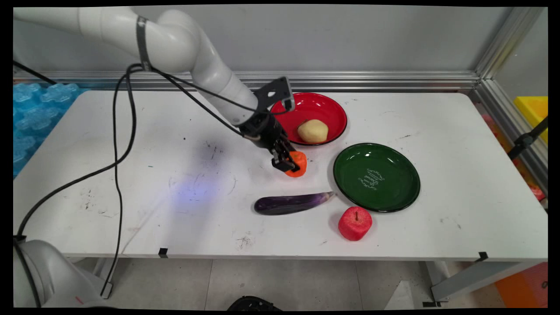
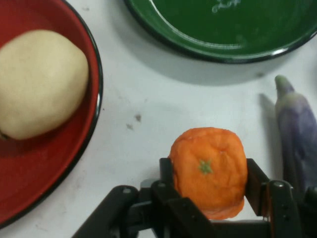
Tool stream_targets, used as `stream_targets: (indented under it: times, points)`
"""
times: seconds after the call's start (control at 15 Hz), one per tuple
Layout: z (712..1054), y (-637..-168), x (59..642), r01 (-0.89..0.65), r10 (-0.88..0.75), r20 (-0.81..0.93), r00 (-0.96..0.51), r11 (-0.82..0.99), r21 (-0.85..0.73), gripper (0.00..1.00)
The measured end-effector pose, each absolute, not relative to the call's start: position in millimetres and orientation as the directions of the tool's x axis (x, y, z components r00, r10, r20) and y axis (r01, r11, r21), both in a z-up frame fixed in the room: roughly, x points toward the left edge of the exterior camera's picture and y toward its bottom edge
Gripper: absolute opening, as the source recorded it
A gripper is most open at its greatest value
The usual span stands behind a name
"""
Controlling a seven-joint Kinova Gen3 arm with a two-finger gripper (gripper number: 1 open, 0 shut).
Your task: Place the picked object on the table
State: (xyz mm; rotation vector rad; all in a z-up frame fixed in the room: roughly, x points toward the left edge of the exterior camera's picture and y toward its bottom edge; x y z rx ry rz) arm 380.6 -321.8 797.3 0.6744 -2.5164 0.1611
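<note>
Jaws clamped on orange (image 2: pixel 209 171), stem end facing hand cam; eggplant (image 1: pixel 292 203) nearby.

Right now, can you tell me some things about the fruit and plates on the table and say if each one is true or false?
1. The fingers sit on both sides of the orange. True.
2. The potato lies in the green plate. False: it lies in the red plate; the green plate has no food in it.
3. The eggplant lies flat on the table. True.
4. The red apple sits inside the red plate. False: it stands on the table, just in front of the green plate.
</note>
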Motion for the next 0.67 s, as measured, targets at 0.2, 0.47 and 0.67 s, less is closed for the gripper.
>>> stream_targets:
  times: [0.2, 0.47, 0.67]
  points:
    - [781.2, -325.2, 375.0, -0.487, -0.427, 0.503, -0.751, 0.873, 0.014, 0.0]
    - [770.4, -328.3, 370.7, -0.476, -0.414, 0.502, -0.759, 0.879, 0.005, 1.0]
    - [768.6, -328.9, 368.4, -0.456, -0.389, 0.514, -0.765, 0.89, -0.006, 1.0]
